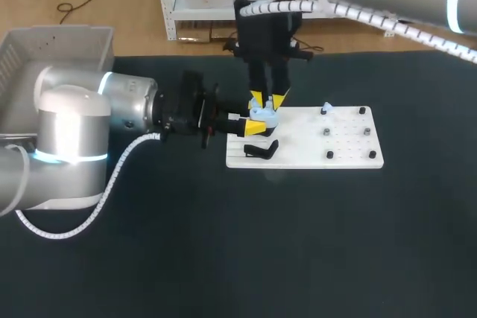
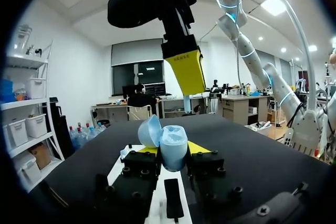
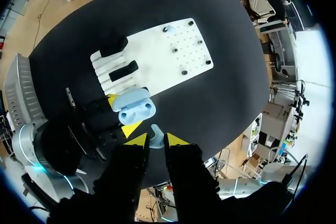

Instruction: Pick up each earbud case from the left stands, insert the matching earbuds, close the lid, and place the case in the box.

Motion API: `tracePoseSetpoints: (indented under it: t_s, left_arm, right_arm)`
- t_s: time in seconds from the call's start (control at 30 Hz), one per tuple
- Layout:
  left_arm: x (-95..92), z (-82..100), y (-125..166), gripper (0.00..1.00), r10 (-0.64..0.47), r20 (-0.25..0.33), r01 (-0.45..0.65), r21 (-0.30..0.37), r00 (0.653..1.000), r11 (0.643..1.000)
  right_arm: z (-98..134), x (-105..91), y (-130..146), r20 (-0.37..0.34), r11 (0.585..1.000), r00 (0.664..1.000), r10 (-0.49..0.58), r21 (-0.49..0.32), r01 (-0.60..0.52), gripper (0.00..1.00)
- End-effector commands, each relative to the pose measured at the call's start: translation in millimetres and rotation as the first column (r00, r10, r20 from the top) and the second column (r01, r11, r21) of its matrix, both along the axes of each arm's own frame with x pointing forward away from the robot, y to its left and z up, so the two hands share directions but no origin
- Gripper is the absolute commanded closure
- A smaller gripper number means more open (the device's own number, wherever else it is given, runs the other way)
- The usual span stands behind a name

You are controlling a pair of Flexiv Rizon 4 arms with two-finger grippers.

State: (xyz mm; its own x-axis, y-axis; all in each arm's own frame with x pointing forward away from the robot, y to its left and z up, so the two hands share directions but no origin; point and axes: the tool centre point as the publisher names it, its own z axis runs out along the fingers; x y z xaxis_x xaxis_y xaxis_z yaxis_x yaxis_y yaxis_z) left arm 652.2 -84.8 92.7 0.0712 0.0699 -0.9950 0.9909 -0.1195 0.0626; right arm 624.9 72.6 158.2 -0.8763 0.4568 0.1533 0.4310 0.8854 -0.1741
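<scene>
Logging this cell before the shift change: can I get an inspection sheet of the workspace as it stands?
surface: black table with a white pegged board on it.
job's things: open light-blue case held by the left gripper; light-blue earbud in the right gripper, just above the case; a second earbud on the board; black pieces on the board's slotted end; grey box at the far left.
clutter: nothing seen.
grippers: left fingers shut on the case, right fingers shut on the earbud.
cables: white coiled conduit along each arm.
surroundings: nothing seen reaching over the table.
</scene>
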Motion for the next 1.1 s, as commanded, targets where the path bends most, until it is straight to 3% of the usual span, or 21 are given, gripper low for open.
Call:
tracePoseSetpoints:
  t_s: [0.03,1.1]
  left_arm:
    - [-3.2,-0.7,0.6,1.00,0.013,0.007,-0.013,-0.008,1.000,1.000]
    - [-2.8,-0.8,1.6,1.00,0.020,0.011,-0.020,-0.010,1.000,1.000]
  right_arm:
    - [-1.0,4.6,4.3,-0.013,1.000,1.000,0.004,-0.016,-0.004,1.00]
    - [-13.6,10.5,1.1,0.003,0.999,0.999,0.042,-0.026,-0.042,1.00]
